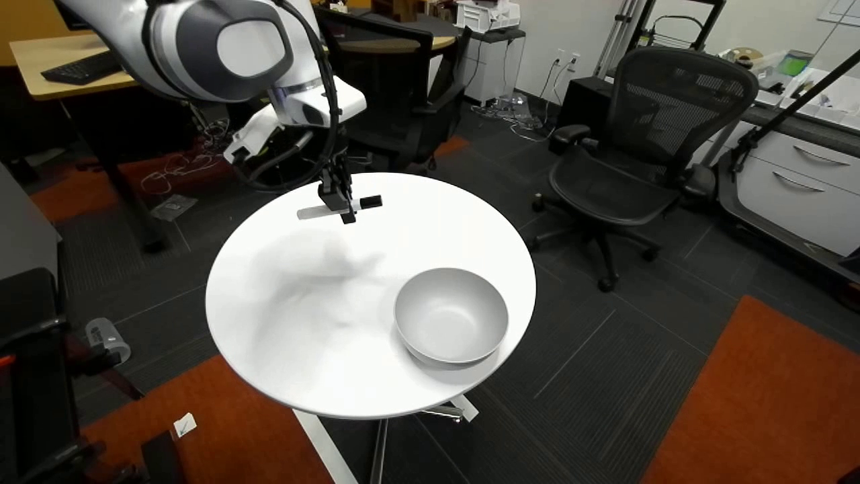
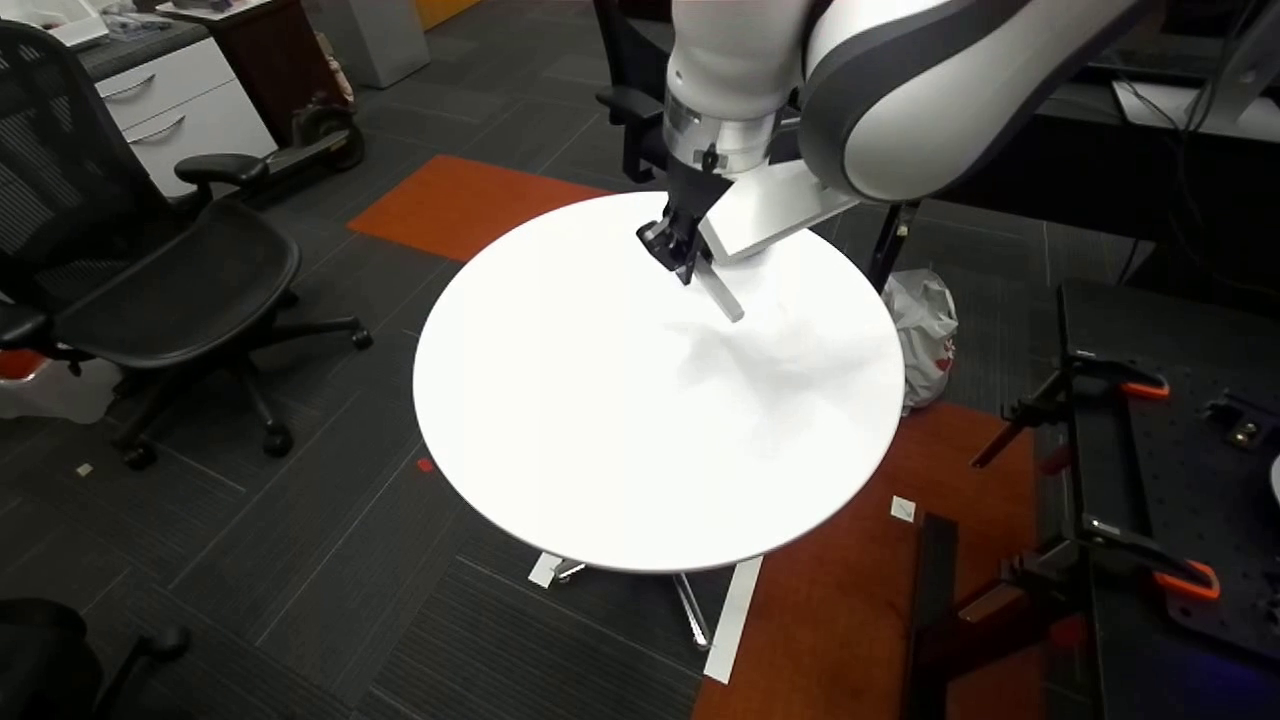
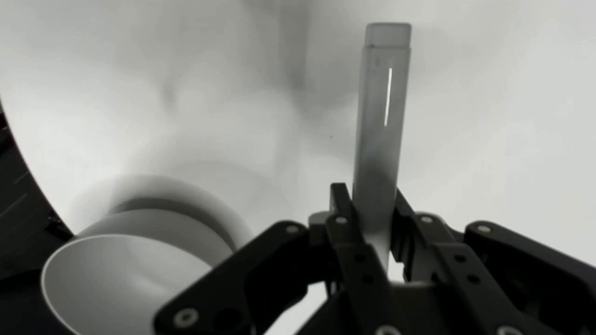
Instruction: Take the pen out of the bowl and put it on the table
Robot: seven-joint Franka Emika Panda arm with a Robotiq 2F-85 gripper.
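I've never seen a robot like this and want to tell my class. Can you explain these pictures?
The big machine is a white-and-grey, jointed robot arm. Two pictures come from cameras standing outside it; the close-up comes from the wrist camera. Its black, two-fingered end effector works like a hand. Right now it is closed around a straight, grey-white, black-ended pen, holding it over a round, white-topped table. A round, smooth grey bowl sits on that table, near the edge.
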